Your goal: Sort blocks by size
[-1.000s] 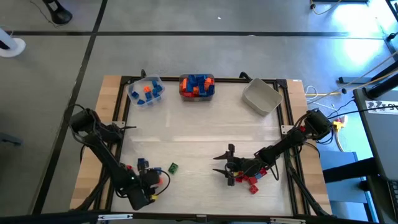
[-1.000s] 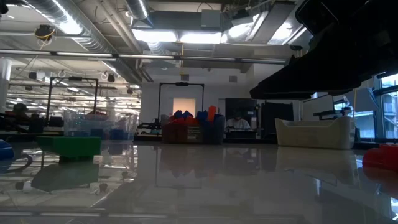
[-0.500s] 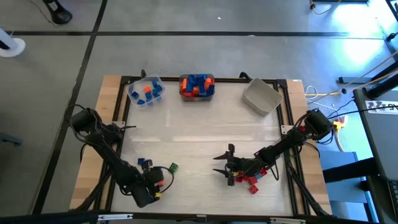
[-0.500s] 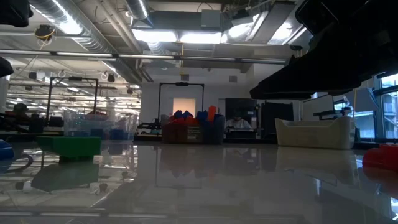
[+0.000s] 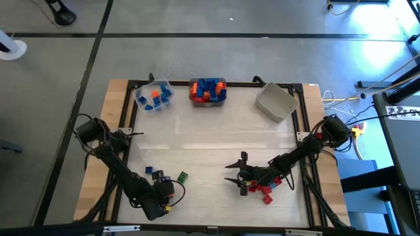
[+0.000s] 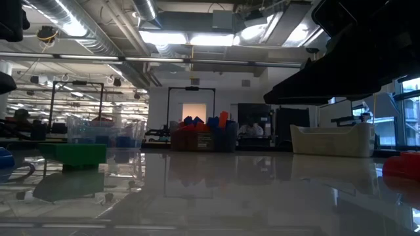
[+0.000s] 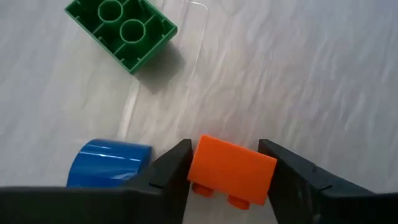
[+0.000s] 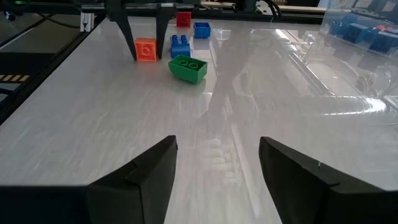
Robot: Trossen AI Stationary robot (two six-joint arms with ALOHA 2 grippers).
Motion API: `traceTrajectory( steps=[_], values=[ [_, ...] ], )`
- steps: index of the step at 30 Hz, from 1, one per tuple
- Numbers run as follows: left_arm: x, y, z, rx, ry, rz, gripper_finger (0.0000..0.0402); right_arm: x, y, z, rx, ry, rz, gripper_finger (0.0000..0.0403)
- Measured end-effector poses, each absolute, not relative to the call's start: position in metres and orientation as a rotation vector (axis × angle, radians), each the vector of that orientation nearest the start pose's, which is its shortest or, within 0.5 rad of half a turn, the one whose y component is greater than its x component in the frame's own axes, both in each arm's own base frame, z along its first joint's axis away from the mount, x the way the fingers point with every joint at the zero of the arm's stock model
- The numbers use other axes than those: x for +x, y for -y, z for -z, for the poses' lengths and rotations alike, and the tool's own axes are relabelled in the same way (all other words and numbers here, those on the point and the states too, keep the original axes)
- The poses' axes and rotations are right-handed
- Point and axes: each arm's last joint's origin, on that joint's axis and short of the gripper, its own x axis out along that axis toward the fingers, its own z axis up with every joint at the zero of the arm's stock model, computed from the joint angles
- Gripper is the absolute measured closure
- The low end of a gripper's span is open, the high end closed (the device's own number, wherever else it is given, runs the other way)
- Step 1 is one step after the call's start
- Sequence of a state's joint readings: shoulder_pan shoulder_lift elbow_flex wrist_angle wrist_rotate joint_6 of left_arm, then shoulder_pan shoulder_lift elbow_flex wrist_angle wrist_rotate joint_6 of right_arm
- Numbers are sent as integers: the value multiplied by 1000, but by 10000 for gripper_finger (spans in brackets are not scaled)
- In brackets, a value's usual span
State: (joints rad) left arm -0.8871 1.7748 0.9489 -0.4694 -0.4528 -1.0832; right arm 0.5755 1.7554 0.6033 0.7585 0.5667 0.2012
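Left gripper (image 7: 224, 163) low over the worktop (image 5: 210, 141) near its front left corner, fingers closed on one orange block (image 7: 231, 169). One blue block (image 7: 109, 163) just beside, one green block (image 7: 121, 31) a bit farther off. Right gripper (image 5: 237, 172) held above the worktop at the front right, fingers apart, holding nothing, red blocks (image 5: 262, 190) beside it.

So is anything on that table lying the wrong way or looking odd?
One thing: the green block near the left claw lies upside down, its hollow tubes facing up. The orange block between that claw's fingers is also tipped, with its studs pointing sideways. Otherwise nothing looks spilled or broken.
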Motion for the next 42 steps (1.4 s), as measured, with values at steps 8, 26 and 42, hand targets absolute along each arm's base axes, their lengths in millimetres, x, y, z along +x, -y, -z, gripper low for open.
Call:
traceTrajectory(
  steps=[8, 26, 42],
  values=[
    [206, 231, -133, -162, -1017, -215, 272, 267, -155, -128, -14, -329, 26, 173],
    [245, 195, -197, -196, -894, -209, 270, 267, -154, -128, -14, -327, 33, 173],
    [258, 110, -267, -54, -644, -379, 266, 267, -154, -128, -15, -327, 33, 173]
  ],
)
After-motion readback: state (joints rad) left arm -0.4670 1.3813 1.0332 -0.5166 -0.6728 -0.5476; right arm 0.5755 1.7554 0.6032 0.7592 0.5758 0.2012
